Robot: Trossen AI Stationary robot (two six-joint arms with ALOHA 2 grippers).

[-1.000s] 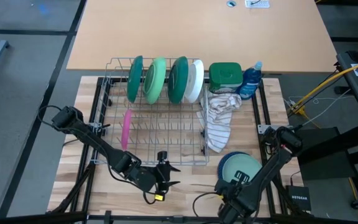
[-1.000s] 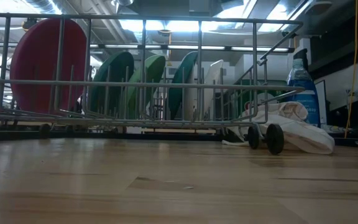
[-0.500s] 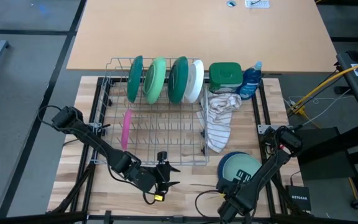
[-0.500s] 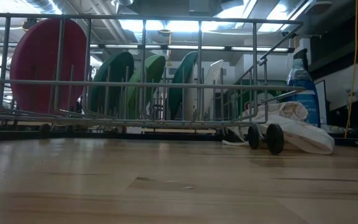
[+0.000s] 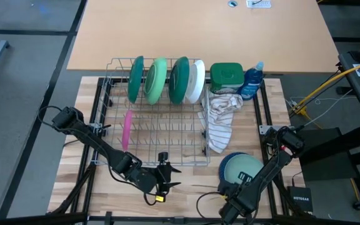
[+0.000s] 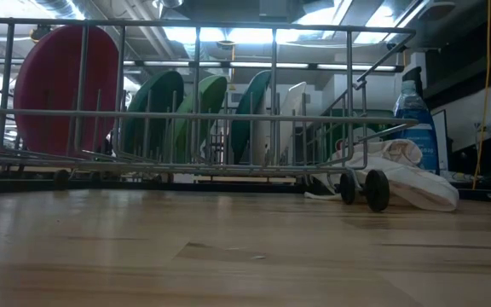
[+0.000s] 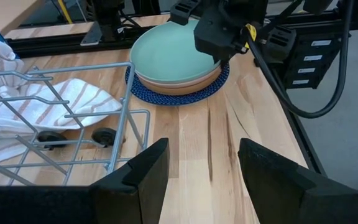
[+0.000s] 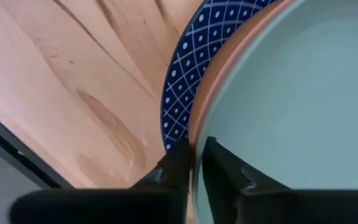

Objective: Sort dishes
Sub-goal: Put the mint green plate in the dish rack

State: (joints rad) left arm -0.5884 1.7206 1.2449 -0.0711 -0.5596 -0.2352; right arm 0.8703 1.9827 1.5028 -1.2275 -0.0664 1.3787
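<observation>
Overhead, a wire dish rack [image 5: 155, 119] stands on the wooden table [image 5: 74, 156], holding 4 large plates on edge along its far side: a dark green plate [image 5: 135, 79], a light green plate [image 5: 157, 80], a second dark green plate [image 5: 179, 79] and a white plate [image 5: 196, 81], set close together in that order from left to right. A pink plate [image 5: 127, 130] stands on edge alone in the rack's nearer left part; from table height it shows as a red-pink disc [image 6: 58, 85] behind the rack wires. Beside the rack's right end lie a striped cloth [image 5: 220, 122], a green lidded tub [image 5: 226, 75] and a blue bottle [image 5: 252, 81]. Near the table's front right sits a stack of 3 small plates: a pale teal plate [image 7: 169, 56] on top, a brown plate [image 7: 179, 84] under it and a navy patterned plate [image 7: 166, 98] at the bottom. The right gripper [image 8: 194, 165] is at the edge of this stack, its 2 fingers nearly together and pinching the rim of the pale teal plate, with the brown rim just beside them. The left gripper [image 7: 197, 171] waits over bare table at the rack's front edge, its fingers [image 7: 143, 174] spread apart with nothing between them, facing the stack and the right arm's wrist [image 7: 225, 28].
</observation>
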